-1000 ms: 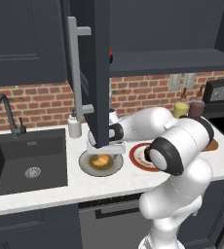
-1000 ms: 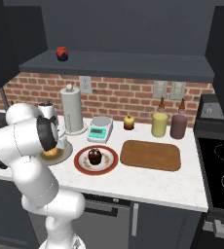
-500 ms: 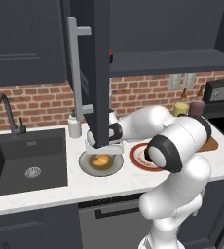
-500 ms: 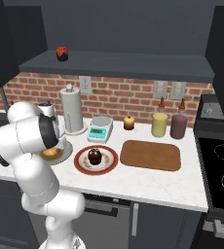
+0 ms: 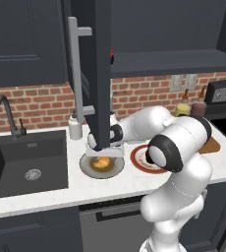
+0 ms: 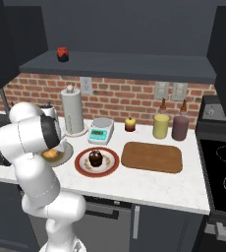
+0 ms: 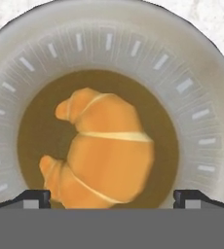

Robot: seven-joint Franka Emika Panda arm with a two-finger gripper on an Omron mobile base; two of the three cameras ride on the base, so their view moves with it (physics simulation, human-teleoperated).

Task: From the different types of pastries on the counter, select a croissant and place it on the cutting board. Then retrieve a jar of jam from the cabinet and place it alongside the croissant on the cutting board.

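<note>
End effector (image 7: pixel 112 197) hung spread wide, empty, right above the croissant (image 7: pixel 102 151) in its bowl (image 7: pixel 192 78). Open cabinet door (image 5: pixel 98 74) blocked the left view; muffin plate (image 6: pixel 83 167) just beside.

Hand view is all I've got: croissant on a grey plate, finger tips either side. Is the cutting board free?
Observer: Yes. The cutting board lies bare on the counter, right of the red-rimmed plate.
Operator: What's on that plate?
Observer: A dark muffin, sitting at its middle.
Operator: Jam jar visible?
Observer: A small red jar stands on the cabinet shelf, above the paper towel roll.
Operator: Cabinet door?
Observer: Open; its edge and bar handle hang right over the gripper, which is open above the croissant.
</note>
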